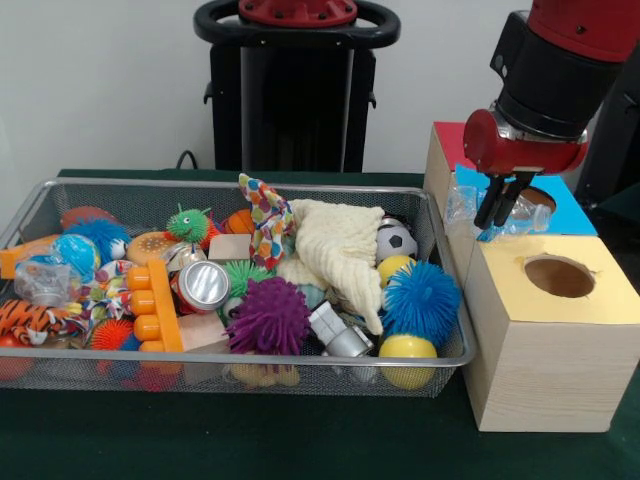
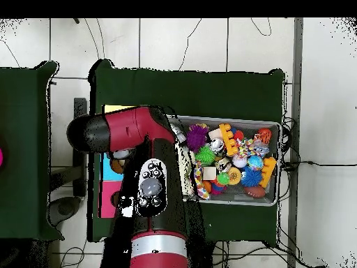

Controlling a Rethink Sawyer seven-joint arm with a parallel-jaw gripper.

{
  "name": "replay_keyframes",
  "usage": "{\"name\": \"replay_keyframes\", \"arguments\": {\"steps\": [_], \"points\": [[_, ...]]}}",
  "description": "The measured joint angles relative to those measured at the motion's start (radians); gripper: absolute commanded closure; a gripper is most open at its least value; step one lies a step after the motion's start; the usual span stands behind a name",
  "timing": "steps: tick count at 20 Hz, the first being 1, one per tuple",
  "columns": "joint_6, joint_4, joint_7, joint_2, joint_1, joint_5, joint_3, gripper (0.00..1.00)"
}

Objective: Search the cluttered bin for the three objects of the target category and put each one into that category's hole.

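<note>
1. Pincer hangs over the blue box, its black fingers clamped on a crumpled clear plastic bottle, likely held there for dropping into that box's round hole.
2. Bottle looks thin, see-through and dented, touching the blue box's top edge.
3. Left of the blue box, the wire mesh bin holds spiky rubber balls, a soft cream cloth and a shiny can.
4. Nearer than the blue box stands a yellow-topped wooden box.

Wire-mesh metal bin, pale wood boxes, crinkled clear plastic bottle
</note>
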Motion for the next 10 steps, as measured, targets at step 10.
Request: {"name": "replay_keyframes", "arguments": {"steps": [10], "points": [[0.066,-0.051,0.000,0.038,0.021,0.067,-0.047,1.00]]}}
